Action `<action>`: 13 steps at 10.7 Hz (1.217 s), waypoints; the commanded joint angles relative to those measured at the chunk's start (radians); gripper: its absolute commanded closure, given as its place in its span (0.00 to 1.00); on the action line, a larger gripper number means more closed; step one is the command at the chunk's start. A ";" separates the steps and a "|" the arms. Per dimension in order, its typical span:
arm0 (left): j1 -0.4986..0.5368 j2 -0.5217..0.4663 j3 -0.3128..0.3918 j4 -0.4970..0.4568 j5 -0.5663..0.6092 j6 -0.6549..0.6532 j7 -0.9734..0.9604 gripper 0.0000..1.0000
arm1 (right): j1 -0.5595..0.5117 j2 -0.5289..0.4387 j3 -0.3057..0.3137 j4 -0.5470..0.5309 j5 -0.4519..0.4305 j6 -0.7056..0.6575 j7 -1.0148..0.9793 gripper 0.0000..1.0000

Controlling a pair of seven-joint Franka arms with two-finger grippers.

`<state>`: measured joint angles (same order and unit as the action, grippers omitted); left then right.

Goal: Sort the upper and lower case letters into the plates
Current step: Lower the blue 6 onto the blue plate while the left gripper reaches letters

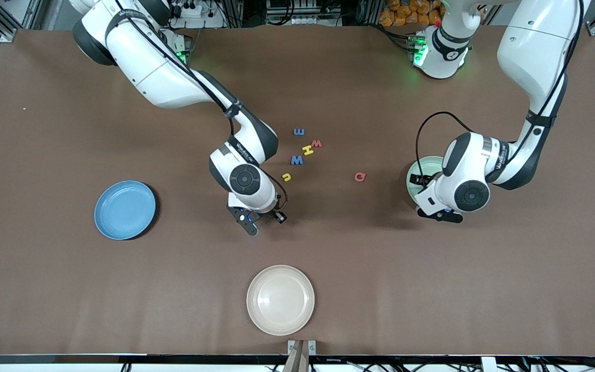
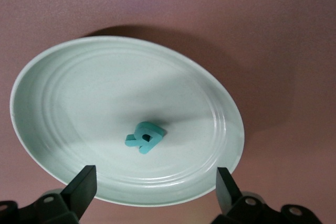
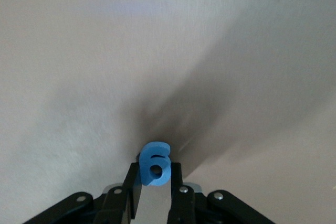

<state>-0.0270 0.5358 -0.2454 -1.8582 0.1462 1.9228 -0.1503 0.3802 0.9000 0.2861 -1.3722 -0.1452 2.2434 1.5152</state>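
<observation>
My left hand [image 2: 152,187], fingers wide, hovers over the mint plate [image 2: 63,93] holding one teal letter [image 2: 145,137]; my right hand [image 3: 155,184] pinches a blue letter [image 3: 155,163] mid-frame above bare counter [image 1: 359,268], blue plate [image 1: 125,210] empty

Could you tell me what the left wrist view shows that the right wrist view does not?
Only the left wrist view shows the pale mint green plate with a teal letter lying in it, seen between the open fingers of the left gripper, which is over that plate. Only the right wrist view shows the right gripper shut on a small blue letter just above the table. Both show bare tabletop and their own gripper's dark fingers; neither shows the blue plate or the loose letters.
</observation>
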 commanded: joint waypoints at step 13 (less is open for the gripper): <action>-0.278 0.038 -0.115 0.119 -0.260 0.073 -0.446 0.00 | -0.481 -0.359 -0.114 -0.249 0.050 -0.502 -1.120 1.00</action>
<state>-0.2038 0.5445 -0.3736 -1.7762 -0.0958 1.9612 -0.5307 -0.0793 0.5899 0.1935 -1.5558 -0.1222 1.7229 0.4966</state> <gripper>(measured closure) 0.000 0.731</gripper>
